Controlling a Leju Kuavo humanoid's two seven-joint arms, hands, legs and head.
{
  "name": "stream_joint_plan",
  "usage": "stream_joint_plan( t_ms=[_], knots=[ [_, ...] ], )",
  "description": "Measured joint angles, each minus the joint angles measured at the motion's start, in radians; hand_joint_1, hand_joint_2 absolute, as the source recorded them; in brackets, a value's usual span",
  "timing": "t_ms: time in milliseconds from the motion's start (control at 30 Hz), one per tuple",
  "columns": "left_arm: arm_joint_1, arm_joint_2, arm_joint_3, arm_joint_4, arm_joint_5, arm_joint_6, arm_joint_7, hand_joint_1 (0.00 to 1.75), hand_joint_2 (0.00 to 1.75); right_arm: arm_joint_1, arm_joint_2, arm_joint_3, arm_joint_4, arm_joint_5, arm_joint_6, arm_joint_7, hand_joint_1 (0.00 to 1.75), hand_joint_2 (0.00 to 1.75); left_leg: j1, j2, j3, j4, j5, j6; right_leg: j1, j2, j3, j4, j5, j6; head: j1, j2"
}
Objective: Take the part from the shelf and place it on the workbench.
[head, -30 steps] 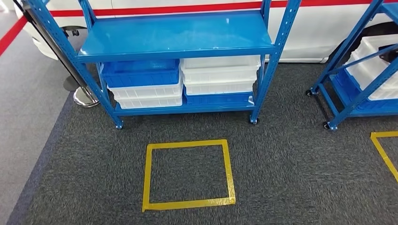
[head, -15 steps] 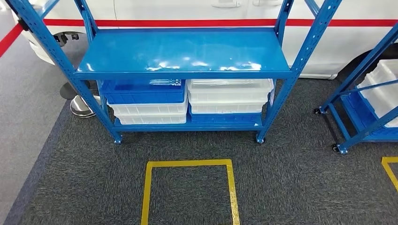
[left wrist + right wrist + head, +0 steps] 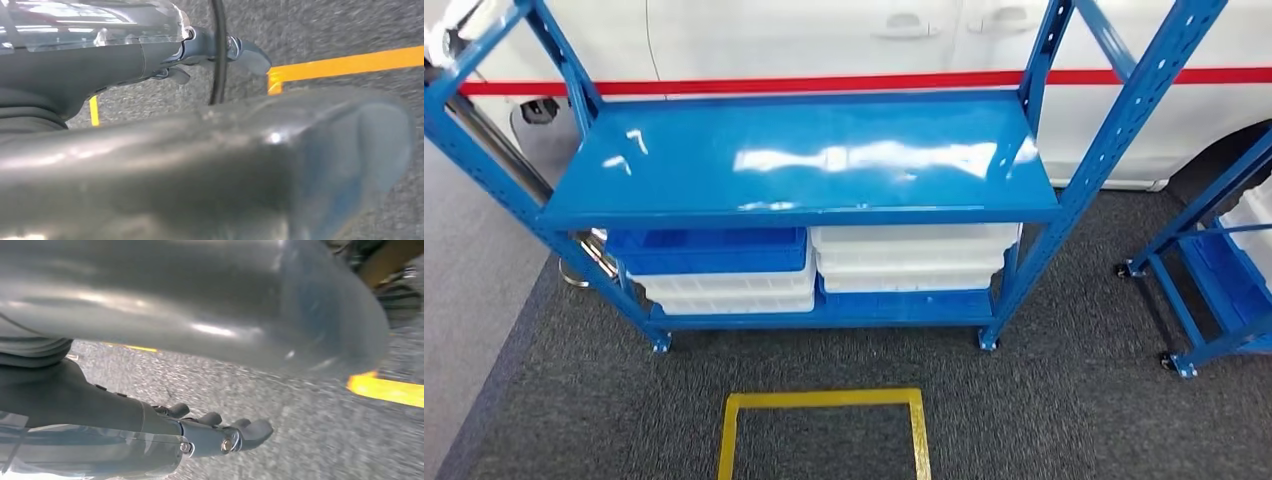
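The middle board (image 3: 804,160) of the blue rack (image 3: 1114,130) lay bare and open from the front, between the front posts. Beneath it, stacked white crates (image 3: 911,258) and a blue crate (image 3: 709,250) filled the lower level almost up to that board. A second blue rack (image 3: 1214,290) stood near on the right, with carpet (image 3: 1074,400) between.

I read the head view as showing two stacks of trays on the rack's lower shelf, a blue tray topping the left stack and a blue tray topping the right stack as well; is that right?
Not quite. In the head view a blue tray does top the left stack, but the right stack on the lower shelf is topped by a white tray; its blue tray lies at the bottom.
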Motion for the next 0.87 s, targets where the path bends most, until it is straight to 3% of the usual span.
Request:
stream_joint_plan(
  t_ms=[67,100,133,167,233,267,300,333,367,400,433,467,500,533,600,633,667,733,767,800,867],
  knots=[
    [0.008,0.000,0.000,0.000,0.000,0.000,0.000,0.00,0.00,0.002,-0.008,0.000,0.000,0.000,0.000,0.000,0.00,0.00,0.000,0.001,-0.088,0.009,-0.098,0.000,0.001,0.005,0.064,-0.018,-0.039,0.000,0.000,0.000],
    [0.014,0.000,0.000,0.000,0.000,0.000,0.000,0.00,0.00,0.005,-0.011,0.000,0.001,0.000,0.001,0.000,0.00,0.00,0.000,0.002,-0.123,-0.013,-0.123,0.003,0.001,0.007,0.097,-0.026,-0.059,0.001,0.000,0.000],
    [0.020,-0.001,0.000,0.000,0.000,0.000,0.001,0.00,0.00,0.008,-0.012,0.000,0.001,0.000,0.001,0.001,0.00,0.00,0.000,0.002,-0.154,-0.050,-0.109,0.008,0.003,0.008,0.130,-0.034,-0.079,0.002,0.000,0.000],
    [0.028,-0.001,0.000,0.000,0.000,0.000,0.001,0.00,0.00,0.014,-0.013,0.000,0.002,0.000,0.001,0.001,0.00,0.00,-0.002,0.003,-0.181,-0.100,-0.041,0.015,0.003,0.008,0.157,-0.042,-0.100,0.003,0.000,0.000],
    [0.041,-0.001,0.002,0.000,0.000,0.000,0.002,0.00,0.00,0.017,-0.013,0.000,0.005,0.000,0.003,0.001,0.00,0.00,-0.011,0.006,-0.214,-0.199,0.166,0.030,0.005,0.013,0.208,-0.051,-0.143,0.012,0.001,0.000],
    [0.044,0.000,0.003,0.000,0.000,0.000,0.002,0.00,0.00,0.016,-0.014,-0.001,0.007,0.000,0.004,0.001,0.00,0.00,-0.018,0.006,-0.215,-0.225,0.235,0.037,0.004,0.016,0.231,-0.058,-0.161,0.018,0.000,0.000],
    [0.043,0.000,0.004,0.000,0.000,0.000,0.002,0.00,0.00,0.011,-0.015,-0.001,0.008,0.000,0.005,0.001,0.00,0.00,-0.023,0.005,-0.207,-0.235,0.258,0.043,0.003,0.018,0.252,-0.057,-0.168,0.026,0.001,0.000],
    [0.036,0.000,0.004,0.000,0.000,0.000,0.002,0.00,0.00,0.006,-0.016,-0.001,0.007,0.000,0.006,0.001,0.00,0.00,-0.026,0.002,-0.187,-0.234,0.240,0.049,0.002,0.019,0.259,-0.040,-0.157,0.034,0.001,0.000],
    [0.030,0.000,0.004,-0.001,0.000,0.001,0.001,0.00,0.00,0.001,-0.016,-0.001,0.006,0.000,0.006,0.001,0.00,0.00,-0.025,0.000,-0.166,-0.241,0.224,0.056,0.000,0.017,0.249,0.003,-0.131,0.039,0.000,0.000],
    [0.023,0.000,0.004,-0.001,0.000,0.001,0.000,0.00,0.00,-0.005,-0.015,0.000,0.006,0.000,0.006,0.000,0.00,0.00,-0.023,-0.001,-0.142,-0.251,0.209,0.064,0.000,0.016,0.216,0.070,-0.100,0.042,0.001,0.000],
    [0.018,0.000,0.004,-0.002,0.000,0.000,0.000,0.00,0.00,-0.010,-0.012,0.000,0.005,0.000,0.006,0.000,0.00,0.00,-0.021,-0.002,-0.117,-0.262,0.196,0.070,0.000,0.014,0.171,0.144,-0.080,0.043,0.001,0.000],
    [0.016,0.000,0.004,-0.002,0.000,0.000,0.000,0.00,0.00,-0.013,-0.006,0.000,0.004,0.000,0.006,-0.001,0.00,0.00,-0.019,-0.002,-0.092,-0.271,0.180,0.074,0.000,0.012,0.118,0.210,-0.086,0.042,0.001,0.000],
    [0.014,0.000,0.004,-0.002,0.000,0.000,0.000,0.00,0.00,-0.013,0.000,0.000,0.004,0.000,0.005,-0.002,0.00,0.00,-0.019,-0.003,-0.068,-0.277,0.162,0.077,0.002,0.011,0.069,0.252,-0.119,0.043,0.001,0.000],
    [0.014,0.000,0.004,-0.002,0.000,0.000,0.000,0.00,0.00,-0.012,0.005,0.000,0.003,0.000,0.004,-0.003,0.00,0.00,-0.019,-0.005,-0.042,-0.282,0.144,0.078,0.002,0.010,0.025,0.272,-0.171,0.044,0.001,0.000],
    [0.016,0.000,0.004,-0.002,0.000,0.000,0.000,0.00,0.00,-0.005,0.009,0.000,0.002,0.000,0.001,-0.003,0.00,0.00,-0.018,-0.013,0.013,-0.288,0.105,0.077,0.003,0.009,-0.042,0.255,-0.268,0.047,0.001,0.000],
    [0.019,-0.001,0.004,-0.002,0.000,0.000,0.000,0.00,0.00,0.000,0.010,0.000,0.002,0.000,0.001,-0.002,0.00,0.00,-0.018,-0.017,0.040,-0.290,0.085,0.075,0.004,0.009,-0.068,0.225,-0.278,0.045,0.001,0.000],
    [0.021,-0.001,0.004,-0.002,0.000,0.000,0.000,0.00,0.00,0.005,0.010,0.000,0.003,0.000,0.000,-0.002,0.00,0.00,-0.018,-0.019,0.065,-0.291,0.064,0.073,0.006,0.008,-0.090,0.182,-0.241,0.042,0.001,0.000],
    [0.027,-0.004,0.004,0.000,0.000,0.000,0.001,0.00,0.00,0.018,0.011,-0.001,0.003,0.000,0.000,-0.002,0.00,0.00,-0.019,-0.023,0.106,-0.289,0.020,0.067,0.014,0.009,-0.125,0.087,-0.049,0.029,0.001,0.000],
    [0.027,-0.005,0.004,0.000,0.000,0.000,0.001,0.00,0.00,0.020,0.011,-0.001,0.003,0.000,0.000,-0.001,0.00,0.00,-0.020,-0.024,0.123,-0.292,0.000,0.062,0.019,0.010,-0.131,0.058,0.032,0.022,0.001,0.000],
    [0.025,-0.006,0.005,0.001,0.000,0.000,0.002,0.00,0.00,0.019,0.011,-0.002,0.003,0.000,0.000,-0.001,0.00,0.00,-0.021,-0.025,0.141,-0.293,-0.013,0.055,0.022,0.012,-0.130,0.043,0.077,0.015,0.001,0.000],
    [0.020,-0.006,0.005,0.000,0.000,0.000,0.002,0.00,0.00,0.012,0.011,-0.002,0.002,0.000,0.000,0.000,0.00,0.00,-0.021,-0.026,0.159,-0.292,-0.014,0.045,0.025,0.014,-0.112,0.041,0.065,0.005,0.001,0.000]
  ],
)
